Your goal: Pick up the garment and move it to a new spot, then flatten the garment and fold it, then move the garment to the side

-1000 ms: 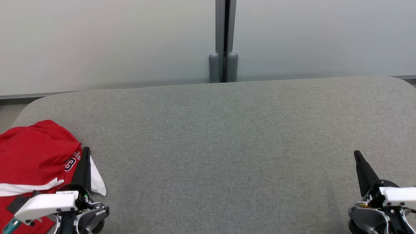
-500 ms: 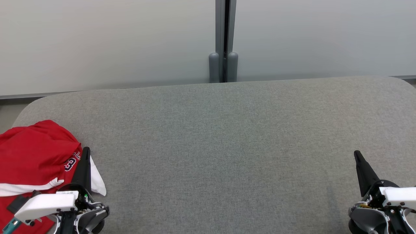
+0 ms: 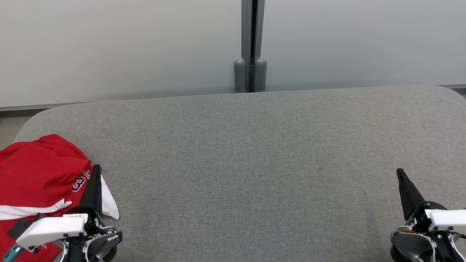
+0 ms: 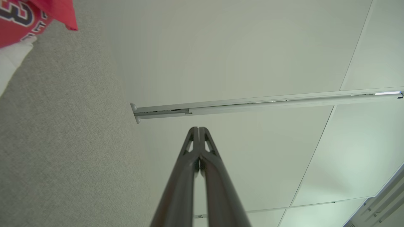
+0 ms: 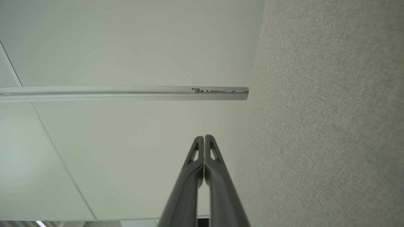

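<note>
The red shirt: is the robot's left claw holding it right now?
No: in the left wrist view the left gripper is shut on nothing, and the red garment lies apart from its fingers.

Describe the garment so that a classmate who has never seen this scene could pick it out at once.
Find the wide grey padded surface. At its near left corner, beside the left gripper, the garment lies crumpled. Unlike the plain grey around it, it is bright red with a white band and a dark number 3.
</note>
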Controlling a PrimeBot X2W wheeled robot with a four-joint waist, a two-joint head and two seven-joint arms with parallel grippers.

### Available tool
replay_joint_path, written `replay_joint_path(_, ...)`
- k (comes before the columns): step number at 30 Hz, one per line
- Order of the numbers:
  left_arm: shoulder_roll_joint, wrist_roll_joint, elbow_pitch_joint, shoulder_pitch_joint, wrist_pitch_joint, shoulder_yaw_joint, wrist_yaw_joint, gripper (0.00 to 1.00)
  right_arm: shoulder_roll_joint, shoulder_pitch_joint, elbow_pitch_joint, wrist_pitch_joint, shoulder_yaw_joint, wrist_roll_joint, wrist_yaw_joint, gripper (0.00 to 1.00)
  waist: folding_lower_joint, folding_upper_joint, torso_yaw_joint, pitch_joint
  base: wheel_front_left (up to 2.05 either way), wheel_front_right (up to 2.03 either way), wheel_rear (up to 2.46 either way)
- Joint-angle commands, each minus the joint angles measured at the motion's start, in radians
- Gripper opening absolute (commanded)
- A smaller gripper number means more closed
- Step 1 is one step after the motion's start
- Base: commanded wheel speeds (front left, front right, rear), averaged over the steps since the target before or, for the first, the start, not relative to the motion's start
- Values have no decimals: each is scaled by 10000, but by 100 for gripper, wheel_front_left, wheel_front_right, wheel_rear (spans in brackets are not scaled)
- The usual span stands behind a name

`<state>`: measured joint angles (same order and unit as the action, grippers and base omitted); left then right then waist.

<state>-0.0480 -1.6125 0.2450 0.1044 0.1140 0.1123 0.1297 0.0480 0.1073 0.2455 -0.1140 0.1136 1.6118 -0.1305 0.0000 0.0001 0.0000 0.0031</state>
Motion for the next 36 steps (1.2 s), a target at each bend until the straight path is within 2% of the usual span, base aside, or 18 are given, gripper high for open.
replay_joint_path(1,-54,-2,1,132,23,39,33,0,47,47,-27,-25,10,18,-5,0,0,-1,0,0,0,0,0)
replay_joint_path(36,-54,-1,1,133,23,40,33,0,47,47,-27,-25,10,18,-5,0,0,-1,0,0,0,0,0)
